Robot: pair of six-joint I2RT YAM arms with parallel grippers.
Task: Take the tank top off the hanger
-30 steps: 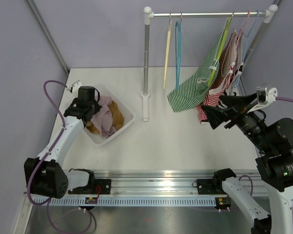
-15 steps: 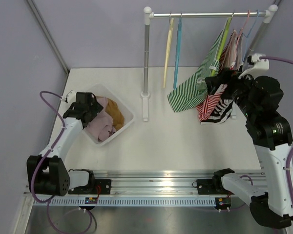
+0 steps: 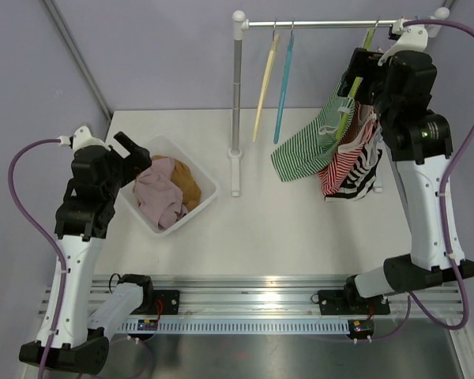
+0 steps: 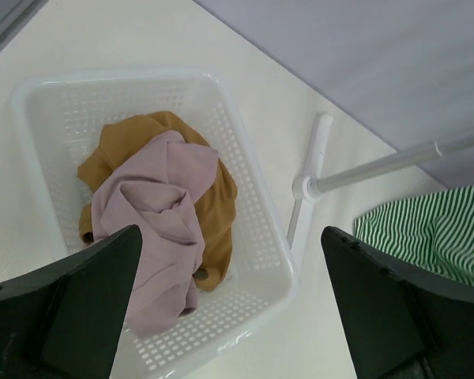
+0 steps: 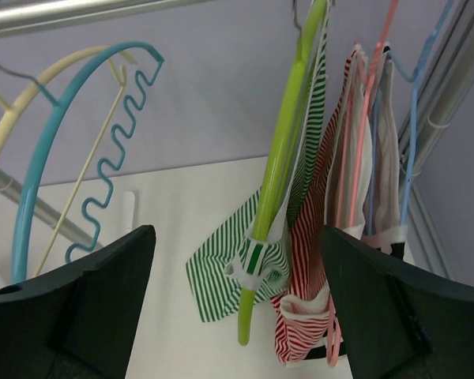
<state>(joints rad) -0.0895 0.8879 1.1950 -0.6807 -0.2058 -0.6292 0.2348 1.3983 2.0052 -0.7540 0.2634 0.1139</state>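
Observation:
A green-and-white striped tank top (image 3: 310, 144) hangs from a lime-green hanger (image 3: 354, 88) on the rail, one strap bunched round the hanger's arm (image 5: 262, 260). My right gripper (image 3: 357, 77) is raised close to the rail, right beside that hanger. In the right wrist view its jaws (image 5: 235, 237) stand open, with the green hanger (image 5: 283, 174) and tank top (image 5: 221, 276) ahead between the fingers, untouched. My left gripper (image 3: 131, 150) hovers open and empty above the white basket (image 3: 204, 199); the left wrist view (image 4: 231, 237) shows nothing between its fingers.
The basket (image 4: 270, 267) holds a pink garment (image 4: 154, 217) and a mustard one (image 4: 215, 189). Red-striped (image 3: 340, 170) and black-striped (image 3: 369, 178) tops hang right of the green one. Empty yellow (image 3: 262, 88) and teal (image 3: 283, 88) hangers hang near the rack post (image 3: 237, 95).
The left gripper opened, let the pink garment fall in the basket and rose to the left. The right arm swung up from the table's right side to the rail by the green hanger.

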